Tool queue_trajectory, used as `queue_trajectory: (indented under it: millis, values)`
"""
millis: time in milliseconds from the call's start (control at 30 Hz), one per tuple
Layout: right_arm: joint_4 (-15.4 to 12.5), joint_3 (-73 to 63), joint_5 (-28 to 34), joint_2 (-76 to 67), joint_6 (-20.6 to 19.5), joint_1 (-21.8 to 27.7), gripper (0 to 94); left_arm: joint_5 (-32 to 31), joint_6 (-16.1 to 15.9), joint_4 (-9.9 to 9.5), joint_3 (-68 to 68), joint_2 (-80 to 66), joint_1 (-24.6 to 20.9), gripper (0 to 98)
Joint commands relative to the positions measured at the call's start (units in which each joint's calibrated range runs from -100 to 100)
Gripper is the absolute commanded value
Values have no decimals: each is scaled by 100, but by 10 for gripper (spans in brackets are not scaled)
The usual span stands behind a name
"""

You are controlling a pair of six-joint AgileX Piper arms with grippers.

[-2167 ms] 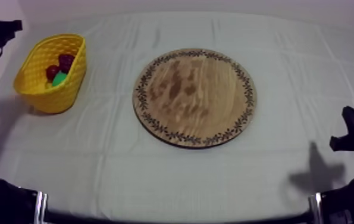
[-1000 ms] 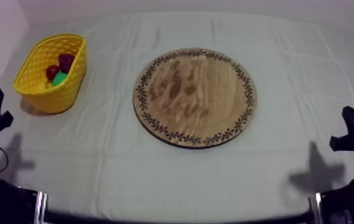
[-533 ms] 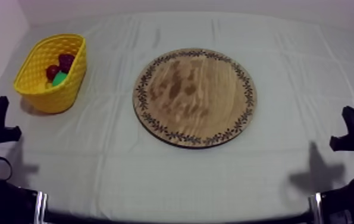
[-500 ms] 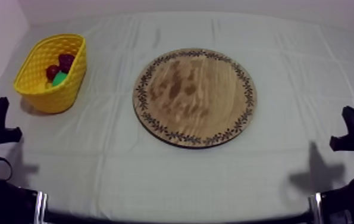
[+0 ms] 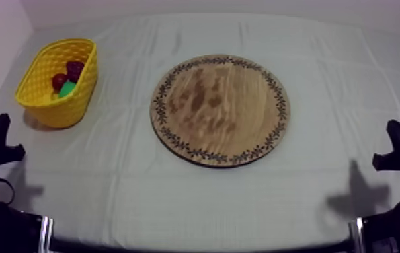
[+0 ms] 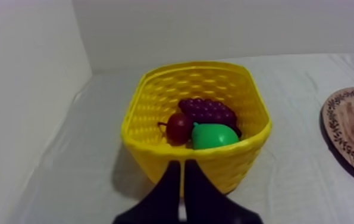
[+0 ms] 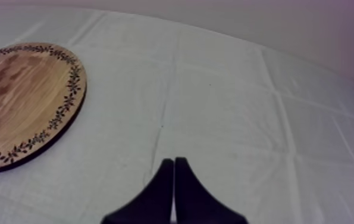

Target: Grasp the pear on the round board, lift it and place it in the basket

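The green pear [image 5: 68,89] lies inside the yellow basket [image 5: 41,74] at the table's left, beside a bunch of grapes [image 5: 75,68] and a small red fruit [image 5: 58,81]. The round wooden board [image 5: 220,110] in the middle carries nothing. My left gripper [image 5: 1,136] sits low at the left edge, in front of the basket and apart from it. In the left wrist view its fingers form a narrow wedge, the gripper [image 6: 183,162] shut on nothing, facing the basket [image 6: 155,107] with the pear [image 6: 213,137] in it. My right gripper [image 5: 394,145] rests low at the right, shut [image 7: 174,159].
Grey-white cloth covers the table, with open cloth in front of the board and to its right. The board's patterned rim [image 7: 66,101] lies well left of my right gripper. A pale wall stands close behind and left of the basket.
My left arm has come away from the basket's far left and dropped to the table's lower left edge, where it has settled. The right arm has not moved.
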Motion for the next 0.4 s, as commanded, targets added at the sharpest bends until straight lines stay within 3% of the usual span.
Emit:
queue_trajectory:
  millis: [0, 367]
  values:
    - [1, 5, 3, 1, -1, 0, 5, 21, 36, 9, 0, -1, -2, 0]
    - [1, 5, 3, 1, -1, 0, 5, 45, 73, 28, 0, -1, -2, 0]
